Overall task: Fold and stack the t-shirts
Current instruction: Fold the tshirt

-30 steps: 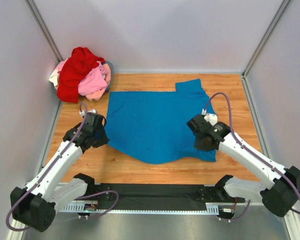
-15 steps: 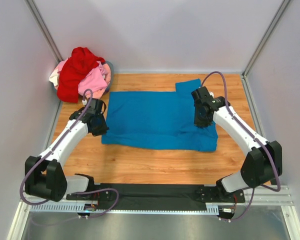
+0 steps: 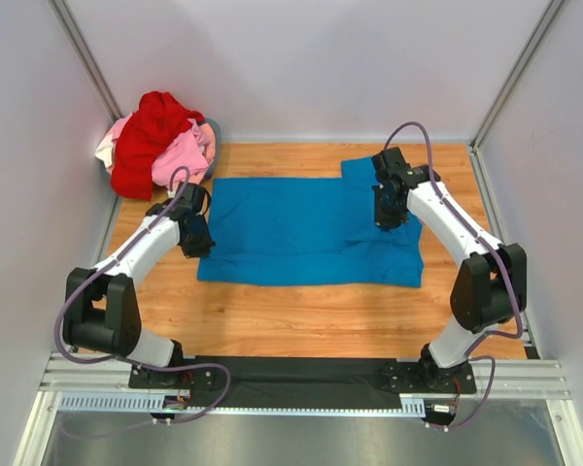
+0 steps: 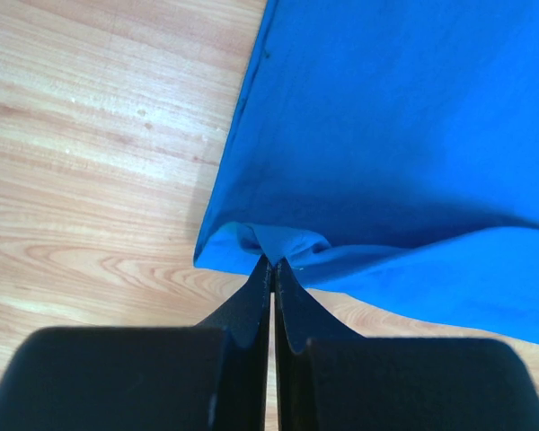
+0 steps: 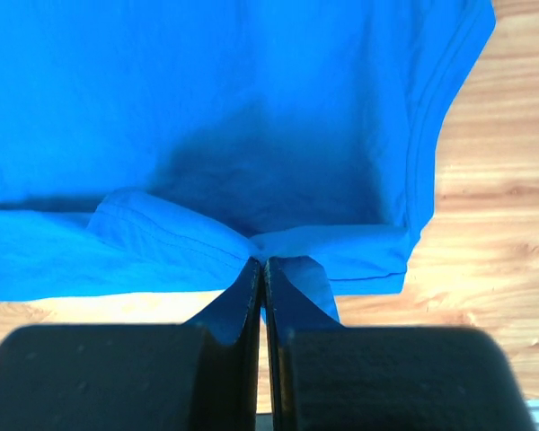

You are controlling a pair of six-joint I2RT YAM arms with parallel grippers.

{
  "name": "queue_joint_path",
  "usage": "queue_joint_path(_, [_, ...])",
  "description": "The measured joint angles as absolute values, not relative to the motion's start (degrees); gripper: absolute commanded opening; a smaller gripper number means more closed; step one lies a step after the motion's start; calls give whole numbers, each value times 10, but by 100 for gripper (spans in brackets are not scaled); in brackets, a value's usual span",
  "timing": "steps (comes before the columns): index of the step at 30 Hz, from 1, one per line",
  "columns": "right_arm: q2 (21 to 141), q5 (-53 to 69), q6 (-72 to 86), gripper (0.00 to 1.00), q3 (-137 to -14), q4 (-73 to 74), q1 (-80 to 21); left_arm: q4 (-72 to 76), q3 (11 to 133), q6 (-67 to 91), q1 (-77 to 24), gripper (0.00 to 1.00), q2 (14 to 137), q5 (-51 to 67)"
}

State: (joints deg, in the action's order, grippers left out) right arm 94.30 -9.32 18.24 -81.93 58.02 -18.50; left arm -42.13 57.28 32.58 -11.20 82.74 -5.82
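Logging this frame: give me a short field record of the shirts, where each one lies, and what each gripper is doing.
surface: wooden table
blue t-shirt: lying across the middle of the table, one sleeve sticking out at the far right
left gripper: shut on the blue t-shirt's left edge, cloth bunched at the tips
right gripper: shut on the blue t-shirt's right side
heap, far-left corner: red t-shirt on top, pink t-shirt beside it, whitish t-shirt showing at the left, all crumpled
folded stack: none in view

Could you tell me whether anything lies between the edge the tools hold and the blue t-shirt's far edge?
Nothing visible does: the blue t-shirt lies bare between them. The pile of other shirts sits off its far-left corner.
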Motion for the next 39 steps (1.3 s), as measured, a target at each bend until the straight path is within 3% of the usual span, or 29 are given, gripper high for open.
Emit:
queue_joint_path(16, [1002,-133,157,2,-841,559,-178,-408,626,309,-104,2,918,-61])
queue_joint_path(17, [1003,-136,155,7,-841,556,-176,-408,632,308,-103,6,929,-61])
queue_joint_path(18, [1008,-139,153,16,-845,555,-175,-410,641,307,-102,21,941,-60])
queue_joint_path(19, [1018,-142,151,31,-854,556,-172,-410,649,304,-102,32,952,-60])
queue_joint_path(20, [1034,-146,150,54,-868,555,-168,-412,662,303,-101,43,969,-59])
queue_joint_path(21, [1052,-151,148,65,-882,555,-163,-414,672,303,-101,61,980,-57])
queue_joint_path(23, [1093,-166,139,79,-919,559,-151,-413,684,305,-100,73,989,-52])
queue_joint_path(24, [1111,-178,133,80,-950,565,-145,-415,686,304,-100,82,986,-51])
queue_joint_path(28, [1151,-202,135,84,-1003,575,-122,-425,687,307,-100,83,934,-51])
queue_joint_path(31, [1109,-209,154,85,-980,562,-108,-418,663,310,-100,83,859,-50])
queue_joint_path(39, [729,-43,296,76,-597,449,16,-366,446,354,-100,79,694,-24])
